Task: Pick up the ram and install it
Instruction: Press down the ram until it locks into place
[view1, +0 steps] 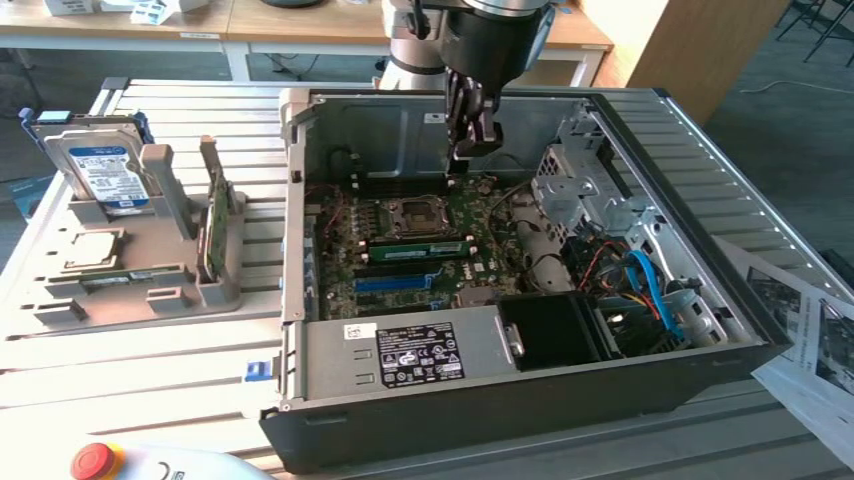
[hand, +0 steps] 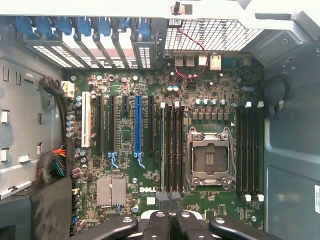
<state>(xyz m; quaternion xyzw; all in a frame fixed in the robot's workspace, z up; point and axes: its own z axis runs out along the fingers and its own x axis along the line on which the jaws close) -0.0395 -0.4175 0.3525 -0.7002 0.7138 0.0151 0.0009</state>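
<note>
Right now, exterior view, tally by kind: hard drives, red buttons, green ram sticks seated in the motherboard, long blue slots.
silver hard drive with a blue label: 1
round red button: 1
long thin green ram stick, seated in the green motherboard: 1
long blue plastic slot: 1
Total: 4

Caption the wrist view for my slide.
Shut gripper over the motherboard, near the CPU socket.
</note>
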